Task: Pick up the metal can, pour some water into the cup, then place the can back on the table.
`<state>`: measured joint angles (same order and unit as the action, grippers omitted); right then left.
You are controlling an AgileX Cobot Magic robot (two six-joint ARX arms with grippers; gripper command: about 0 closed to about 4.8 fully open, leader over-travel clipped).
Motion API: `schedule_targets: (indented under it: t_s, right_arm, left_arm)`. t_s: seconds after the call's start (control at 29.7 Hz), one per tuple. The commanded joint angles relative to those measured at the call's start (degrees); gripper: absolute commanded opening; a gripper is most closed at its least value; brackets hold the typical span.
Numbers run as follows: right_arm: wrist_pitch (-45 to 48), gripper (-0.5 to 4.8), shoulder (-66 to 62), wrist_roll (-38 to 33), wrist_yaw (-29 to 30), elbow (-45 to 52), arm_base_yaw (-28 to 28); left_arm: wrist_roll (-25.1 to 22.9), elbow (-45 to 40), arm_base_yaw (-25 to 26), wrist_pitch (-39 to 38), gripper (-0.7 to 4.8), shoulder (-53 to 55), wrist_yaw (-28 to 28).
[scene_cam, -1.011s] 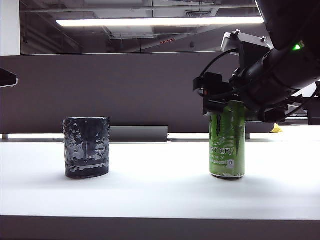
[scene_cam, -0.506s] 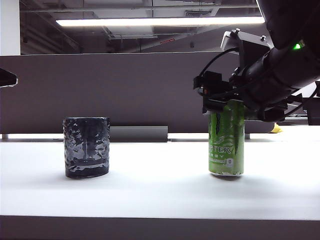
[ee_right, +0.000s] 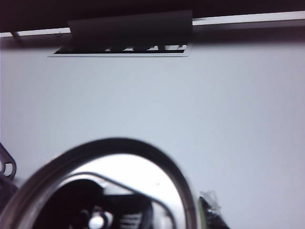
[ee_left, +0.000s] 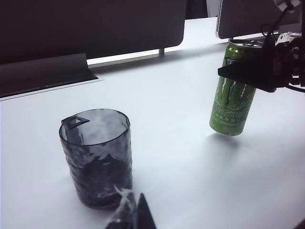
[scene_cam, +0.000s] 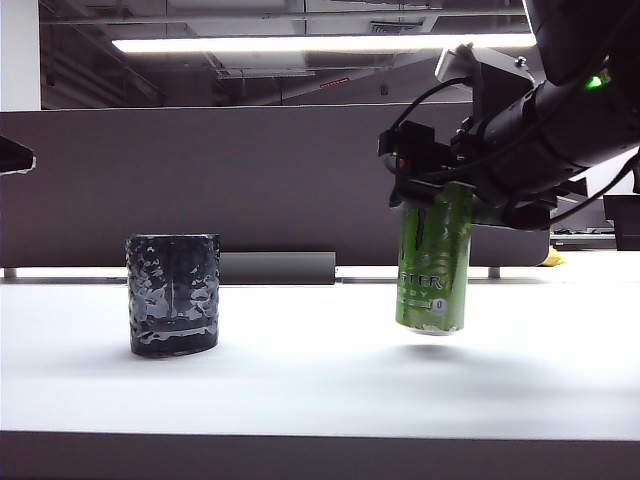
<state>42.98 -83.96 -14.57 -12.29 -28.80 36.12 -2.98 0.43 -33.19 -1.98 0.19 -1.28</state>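
Observation:
The bright-green metal can [scene_cam: 434, 262] hangs a little above the white table [scene_cam: 300, 380], its bottom leaning slightly left. My right gripper [scene_cam: 437, 192] is shut on its upper part. The right wrist view looks down on the can's silver top rim [ee_right: 109, 157], with one fingertip [ee_right: 212, 212] beside it. The dark dimpled cup [scene_cam: 173, 294] stands upright on the table to the can's left, well apart from it. In the left wrist view the cup [ee_left: 97, 157] is close in front of my left gripper [ee_left: 136, 214], whose tips meet with nothing between them; the can [ee_left: 232, 104] shows farther off.
A dark grey divider panel [scene_cam: 220, 180] runs behind the table, with a low dark block [scene_cam: 277, 267] at its foot behind the cup. The table's dark front edge [scene_cam: 300, 455] is nearest the camera. White surface lies between cup and can.
The can has left the table and shifted slightly left in my right gripper, tilting a little. The cup and the left arm have not moved.

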Motion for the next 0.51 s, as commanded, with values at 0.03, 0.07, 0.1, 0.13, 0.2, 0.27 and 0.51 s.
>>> schedule_targets:
  t_s: [0.03, 0.07, 0.1, 0.13, 0.2, 0.27, 0.51]
  right_arm:
    - [2.62, 3.32, 0.48, 1.14, 2.16, -1.49, 0.22]
    - [2.62, 3.32, 0.48, 1.11, 2.16, -1.77, 0.28]
    - [2.47, 3.32, 0.48, 1.27, 2.10, -2.21, 0.52]
    - [2.43, 3.32, 0.48, 1.55, 2.14, -2.56, 0.59]
    - [2.03, 3.32, 0.48, 1.53, 2.19, -3.41, 0.76]
    - [1.33, 3.32, 0.48, 1.51, 2.43, -4.33, 0.90]
    - [-1.11, 3.32, 0.48, 2.03, 3.69, -7.26, 1.49]
  left_arm:
    - [0.00, 0.07, 0.04, 0.77, -0.05, 0.04, 0.00]
    - [0.00, 0.07, 0.04, 0.77, -0.05, 0.04, -0.02]
    - [0.00, 0.07, 0.04, 0.77, -0.05, 0.04, -0.02]
    - [0.00, 0.07, 0.04, 0.77, -0.05, 0.04, -0.02]
    - [0.00, 0.07, 0.04, 0.79, -0.05, 0.04, -0.02]
    - [0.00, 0.07, 0.04, 0.77, -0.05, 0.04, -0.02]
    - [0.00, 0.07, 0.02, 0.77, -0.05, 0.04, -0.02]
